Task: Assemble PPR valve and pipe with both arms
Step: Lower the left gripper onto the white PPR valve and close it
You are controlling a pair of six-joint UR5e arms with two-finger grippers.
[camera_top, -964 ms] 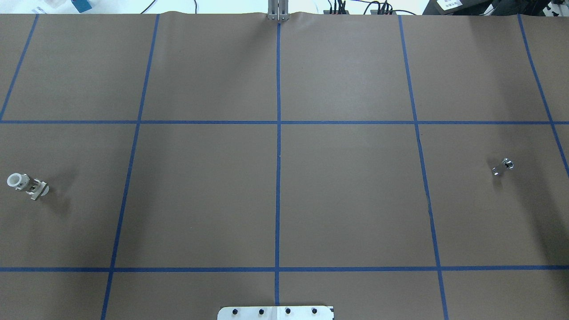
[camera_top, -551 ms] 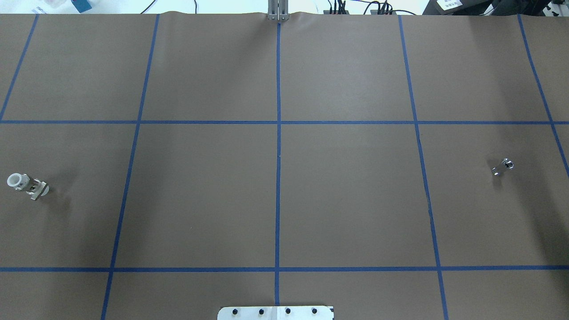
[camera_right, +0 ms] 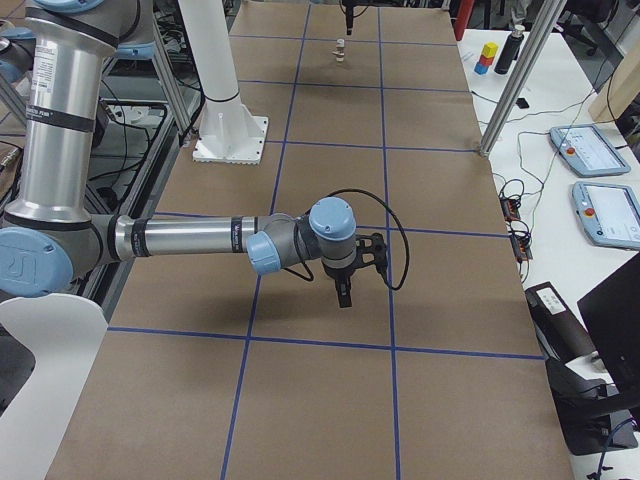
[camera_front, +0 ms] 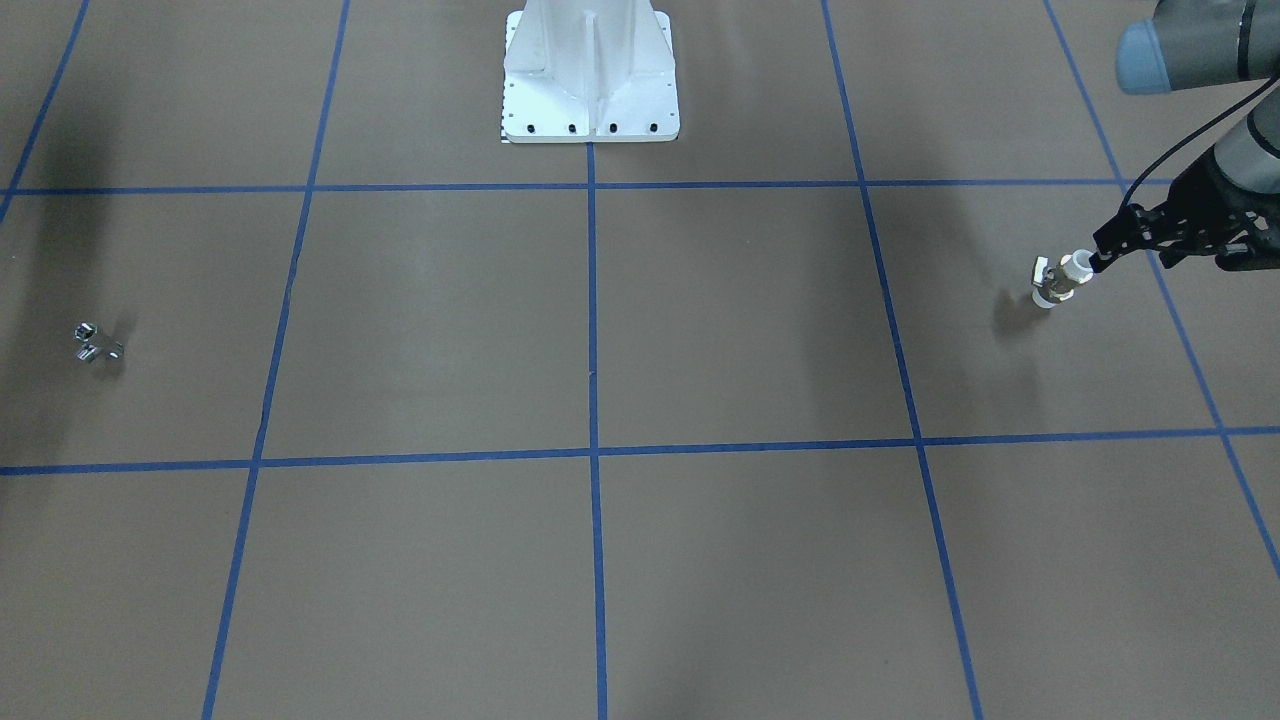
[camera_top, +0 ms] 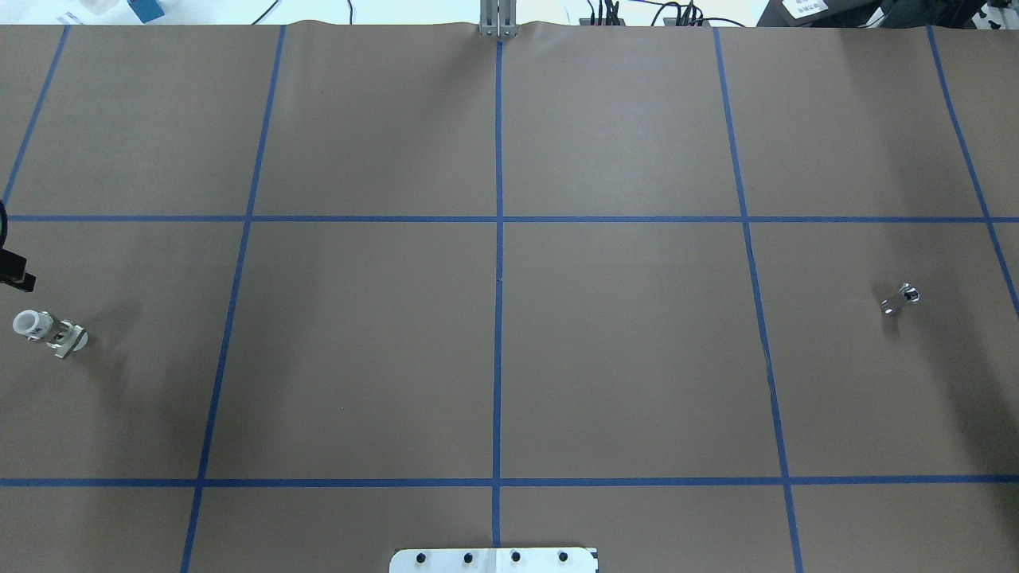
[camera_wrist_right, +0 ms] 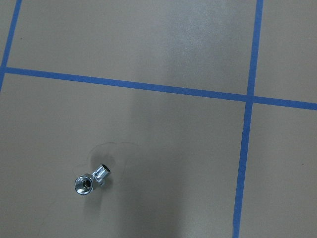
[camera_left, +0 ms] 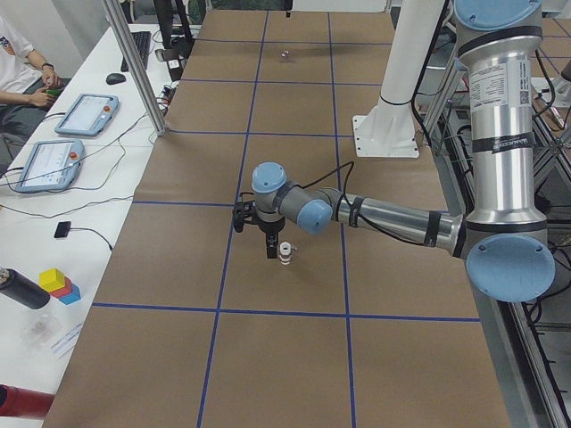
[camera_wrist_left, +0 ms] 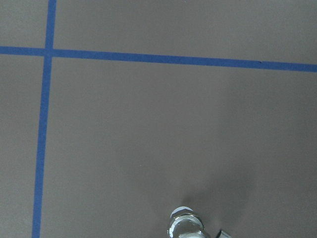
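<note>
The PPR valve (camera_top: 49, 332) lies at the table's far left, with white ring ends and a metallic middle. It also shows in the front view (camera_front: 1060, 280) and at the bottom of the left wrist view (camera_wrist_left: 185, 225). My left gripper (camera_front: 1160, 245) hovers just beside and above it and looks open. One of its fingers (camera_top: 17, 270) shows at the overhead view's left edge. The pipe (camera_top: 899, 299), a tiny chrome fitting, lies at the far right. It sits low left in the right wrist view (camera_wrist_right: 91, 181). My right gripper (camera_right: 343, 290) shows only in the right side view, and it is open.
Blue tape lines divide the brown table cover into a grid. The white pedestal (camera_front: 590, 90) stands at the robot's side, mid-table. An operators' bench with tablets (camera_left: 71, 134) and an aluminium post (camera_left: 134, 67) runs along the far edge.
A finger of my left gripper has come into the overhead view at the left edge, just above the valve. The valve and the pipe have not moved.
</note>
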